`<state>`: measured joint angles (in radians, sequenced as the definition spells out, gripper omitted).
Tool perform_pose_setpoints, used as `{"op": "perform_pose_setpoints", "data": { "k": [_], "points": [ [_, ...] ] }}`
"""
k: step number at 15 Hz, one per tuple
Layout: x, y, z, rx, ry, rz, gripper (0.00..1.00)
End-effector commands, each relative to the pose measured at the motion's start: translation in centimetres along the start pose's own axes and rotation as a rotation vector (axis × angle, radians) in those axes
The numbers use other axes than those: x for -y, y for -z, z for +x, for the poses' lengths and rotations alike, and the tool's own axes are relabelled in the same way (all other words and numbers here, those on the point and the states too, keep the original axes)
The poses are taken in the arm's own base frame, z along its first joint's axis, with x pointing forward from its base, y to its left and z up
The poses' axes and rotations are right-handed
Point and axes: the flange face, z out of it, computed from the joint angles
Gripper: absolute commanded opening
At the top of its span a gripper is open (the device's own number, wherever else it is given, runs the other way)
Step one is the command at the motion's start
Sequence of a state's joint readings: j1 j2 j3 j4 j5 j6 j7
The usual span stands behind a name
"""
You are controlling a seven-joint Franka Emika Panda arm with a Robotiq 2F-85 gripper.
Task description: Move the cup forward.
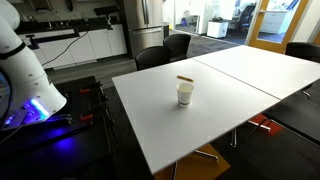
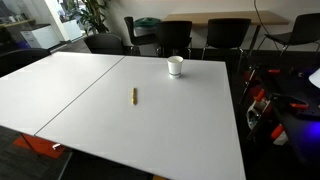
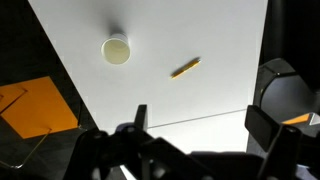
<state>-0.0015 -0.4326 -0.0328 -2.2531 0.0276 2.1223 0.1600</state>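
- Presently, in an exterior view, the cup (image 1: 185, 94) stands upright on the white table (image 1: 150, 120), with a thin brown stick (image 1: 185, 78) lying near it. The robot arm (image 1: 20, 65) rises well apart at the table's side, its pincer out of frame.
- In an exterior view, the cup (image 2: 175, 66) sits near the table edge that faces the chairs (image 2: 175, 35), and the stick (image 2: 134, 96) lies apart from it toward mid-table. Risk: with little margin at that edge, a misdirected push could send the cup off the table.
- Wrist view: the gripper (image 3: 200, 125) hangs high above the table, fingers spread wide and empty. The cup (image 3: 116, 50) lies ahead and off to one side of its axis. Risk: a light, tapered cup would likely tip or crush under an off-centre or over-firm closure, and the descent could also sweep the stick (image 3: 185, 68).
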Motion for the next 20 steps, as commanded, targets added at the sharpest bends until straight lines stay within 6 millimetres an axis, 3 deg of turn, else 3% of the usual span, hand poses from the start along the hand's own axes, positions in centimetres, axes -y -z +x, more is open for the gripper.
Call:
{"op": "perform_pose_setpoints", "data": {
  "k": [1, 5, 9, 14, 20],
  "points": [
    [-2.5, -2.7, 2.6, -0.077, -0.090, 0.041, 1.00],
    [-6.1, -7.1, 4.9, -0.147, -0.184, -0.013, 1.00],
    [-10.1, -11.7, 5.5, -0.118, -0.289, -0.060, 1.00],
    [-14.5, -17.0, 4.6, -0.032, -0.379, -0.108, 1.00],
    [-17.7, -22.5, 2.4, 0.089, -0.407, -0.134, 1.00]
  ]
}}
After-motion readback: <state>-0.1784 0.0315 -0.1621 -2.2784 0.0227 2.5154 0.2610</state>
